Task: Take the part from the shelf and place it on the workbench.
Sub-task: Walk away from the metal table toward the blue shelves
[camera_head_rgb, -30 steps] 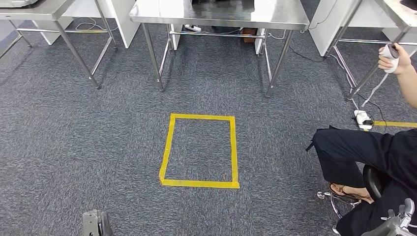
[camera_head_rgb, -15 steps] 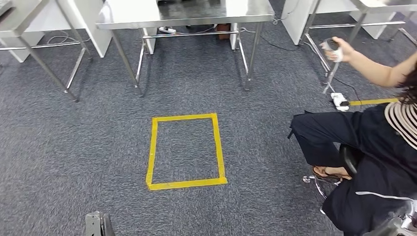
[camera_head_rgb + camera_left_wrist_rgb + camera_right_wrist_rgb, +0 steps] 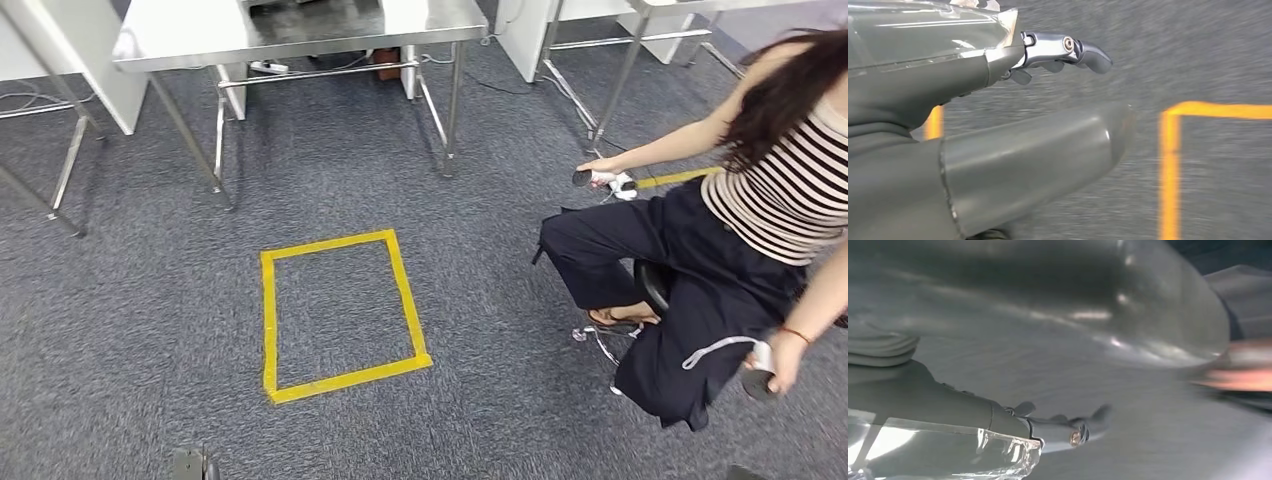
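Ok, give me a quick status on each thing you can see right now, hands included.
left hand: holds nothing, fingers extended, hanging above the carpet
right hand: holds nothing, fingers extended; view blurred
yellow tape square: flat on the carpet, nothing inside it
steel table: standing beyond the square, bare top where it shows
person: seated on a stool at right, a controller in each hand

Before me: grey carpet floor (image 3: 140, 300) bearing a yellow tape rectangle (image 3: 340, 310). Beyond it, a steel worktop (image 3: 300, 30) on metal legs, white cabinets (image 3: 70, 70) alongside. At my right, a seated person (image 3: 720, 250).
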Robot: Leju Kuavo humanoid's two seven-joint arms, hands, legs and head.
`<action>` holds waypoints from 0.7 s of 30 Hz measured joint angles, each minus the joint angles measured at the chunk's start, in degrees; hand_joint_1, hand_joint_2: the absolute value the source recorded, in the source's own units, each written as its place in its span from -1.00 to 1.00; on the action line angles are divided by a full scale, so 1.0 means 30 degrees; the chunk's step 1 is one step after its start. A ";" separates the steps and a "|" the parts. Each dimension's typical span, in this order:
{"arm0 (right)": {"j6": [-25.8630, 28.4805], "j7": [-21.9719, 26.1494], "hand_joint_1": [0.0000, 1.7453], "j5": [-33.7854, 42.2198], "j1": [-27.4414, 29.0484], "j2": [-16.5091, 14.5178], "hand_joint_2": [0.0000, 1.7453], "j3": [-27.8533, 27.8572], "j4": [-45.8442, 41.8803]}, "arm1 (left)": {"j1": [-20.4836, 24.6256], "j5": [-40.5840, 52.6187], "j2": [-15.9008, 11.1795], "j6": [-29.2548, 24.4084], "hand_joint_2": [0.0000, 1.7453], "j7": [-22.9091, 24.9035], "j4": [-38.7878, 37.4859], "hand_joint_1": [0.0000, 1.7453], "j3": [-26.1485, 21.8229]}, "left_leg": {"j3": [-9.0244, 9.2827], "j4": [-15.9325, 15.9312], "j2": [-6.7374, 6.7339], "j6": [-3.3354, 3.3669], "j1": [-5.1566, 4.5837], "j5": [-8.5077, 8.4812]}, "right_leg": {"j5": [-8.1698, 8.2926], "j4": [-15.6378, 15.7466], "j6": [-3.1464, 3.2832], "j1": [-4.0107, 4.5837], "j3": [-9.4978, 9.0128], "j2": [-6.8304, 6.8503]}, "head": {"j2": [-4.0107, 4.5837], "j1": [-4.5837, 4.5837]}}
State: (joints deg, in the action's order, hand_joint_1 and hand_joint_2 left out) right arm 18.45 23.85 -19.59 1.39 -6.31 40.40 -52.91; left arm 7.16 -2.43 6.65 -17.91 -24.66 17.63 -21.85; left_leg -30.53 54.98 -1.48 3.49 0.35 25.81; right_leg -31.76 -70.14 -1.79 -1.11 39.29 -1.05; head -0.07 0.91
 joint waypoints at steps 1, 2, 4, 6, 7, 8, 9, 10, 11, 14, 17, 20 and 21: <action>0.0264 -0.0394 -1.00 -0.0486 -0.0232 0.0433 -1.00 0.0278 0.1905 | -0.0097 -0.0318 -0.0034 0.0251 -1.00 0.0347 -0.0189 -1.00 -0.0074 | -0.0034 0.0007 -0.0242 0.0000 -0.0027 0.0000 | -0.0182 -0.0650 -0.0093 -0.0032 0.0241 0.0106 | 0.0000 -0.0002; 0.0288 -0.0873 -1.00 -0.0665 -0.0358 0.0753 -1.00 0.0514 0.3567 | -0.0187 -0.0677 -0.0053 0.0595 -1.00 0.0543 -0.0333 -1.00 -0.0195 | -0.0057 0.0018 -0.0454 -0.0003 -0.0040 0.0001 | -0.0075 -0.0542 -0.0241 -0.0059 0.0076 0.0200 | 0.0000 -0.0007; -0.0352 -0.2048 -1.00 -0.0185 -0.0511 0.1127 -1.00 0.1142 0.6313 | -0.0311 -0.1213 -0.0046 0.1111 -1.00 0.0445 -0.0554 -1.00 -0.0487 | -0.0066 0.0086 -0.0852 -0.0059 -0.0054 0.0032 | 0.0734 0.1776 -0.0556 -0.0084 -0.1363 0.0681 | 0.0000 -0.0040; -0.0761 -0.3344 -1.00 0.0268 -0.0691 0.1147 -1.00 0.1856 0.8372 | -0.0339 -0.1354 -0.0002 0.1199 -1.00 -0.0041 -0.0683 -1.00 -0.0663 | -0.0074 0.0260 -0.1201 -0.0252 -0.0164 0.0156 | 0.1365 0.4152 -0.0523 -0.0034 -0.2740 0.1462 | 0.0000 -0.0055; -0.0858 -0.3894 -1.00 0.0515 -0.0748 0.1046 -1.00 0.2134 0.9139 | -0.0310 -0.1429 0.0038 0.1318 -1.00 -0.0237 -0.0722 -1.00 -0.0718 | -0.0064 0.0329 -0.1366 -0.0373 -0.0211 0.0212 | 0.1469 0.4663 -0.0377 0.0011 -0.2991 0.1655 | 0.0000 -0.0031; -0.1147 -0.4399 -1.00 0.1127 -0.0788 0.0909 -1.00 0.2471 0.9810 | -0.0255 -0.1560 0.0091 0.1622 -1.00 -0.0350 -0.0747 -1.00 -0.0795 | -0.0040 0.0356 -0.1538 -0.0500 -0.0234 0.0248 | 0.1481 0.4747 -0.0190 0.0066 -0.2972 0.1600 | 0.0000 0.0000; -0.1564 -0.4795 -1.00 0.2013 -0.0817 0.0747 -1.00 0.2914 1.0371 | -0.0175 -0.1722 0.0157 0.1998 -1.00 -0.0393 -0.0767 -1.00 -0.0886 | 0.0006 0.0350 -0.1717 -0.0610 -0.0202 0.0263 | 0.1533 0.4760 -0.0022 0.0086 -0.2914 0.1347 | 0.0000 0.0029; -0.2030 -0.5150 -1.00 0.3080 -0.0863 0.0513 -1.00 0.3509 1.0852 | -0.0081 -0.1888 0.0230 0.2429 -1.00 -0.0395 -0.0780 -1.00 -0.0969 | 0.0012 0.0413 -0.1673 -0.0740 -0.0138 0.0342 | 0.1590 0.4785 0.0127 0.0062 -0.2893 0.1150 | 0.0000 0.0031; -0.2387 -0.5465 -1.00 0.4114 -0.0933 0.0282 -1.00 0.4192 1.1243 | 0.0005 -0.2042 0.0303 0.2855 -1.00 -0.0344 -0.0798 -1.00 -0.1035 | -0.0060 0.0668 -0.1344 -0.0870 -0.0064 0.0606 | 0.1663 0.4817 0.0265 0.0021 -0.2904 0.0951 | 0.0000 0.0058; -0.2583 -0.6063 -1.00 0.5506 -0.1211 -0.0407 -1.00 0.6019 1.2028 | 0.0131 -0.2261 0.0523 0.4083 -1.00 0.0348 -0.0911 -1.00 -0.1108 | -0.1195 0.3523 0.0171 -0.1151 0.0076 0.2567 | 0.1885 0.4842 0.0588 -0.0058 -0.2832 0.0332 | 0.0000 0.0252; -0.2688 -0.6697 -1.00 0.4287 -0.1295 -0.0630 -1.00 0.6565 1.2602 | 0.0152 -0.2000 0.0740 0.4656 -1.00 0.0882 -0.1069 -1.00 -0.1055 | -0.2089 0.5720 0.0465 -0.1171 0.0084 0.3309 | 0.1995 0.4802 0.0638 -0.0010 -0.2705 -0.0460 | 0.0000 0.0344; -0.2498 -0.6872 -1.00 0.3665 -0.1345 -0.0637 -1.00 0.6563 1.2890 | 0.0257 -0.2232 0.0836 0.5680 -1.00 0.1002 -0.1124 -1.00 -0.0998 | -0.0508 0.2679 0.1183 -0.0969 0.0126 0.1516 | 0.2048 0.4724 0.0535 0.0006 -0.2708 -0.1225 | 0.0000 0.0372; -0.2317 -0.6948 -1.00 0.3522 -0.1410 -0.0631 -1.00 0.6563 1.2955 | 0.0295 -0.2450 0.0827 0.6215 -1.00 0.1179 -0.1137 -1.00 -0.1004 | 0.0022 0.1581 0.1644 -0.0897 0.0158 0.1101 | 0.2068 0.4678 0.0468 0.0045 -0.2668 -0.1454 | 0.0000 0.0368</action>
State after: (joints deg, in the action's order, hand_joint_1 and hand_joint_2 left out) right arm 11.50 3.00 -9.02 -2.84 -8.20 60.08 -14.05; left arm 8.05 -9.78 9.13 0.74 -21.12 14.22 -24.86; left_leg -30.47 59.72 3.45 0.80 0.82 29.11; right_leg -25.56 -56.11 -0.39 -0.97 31.28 -5.41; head -0.07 2.01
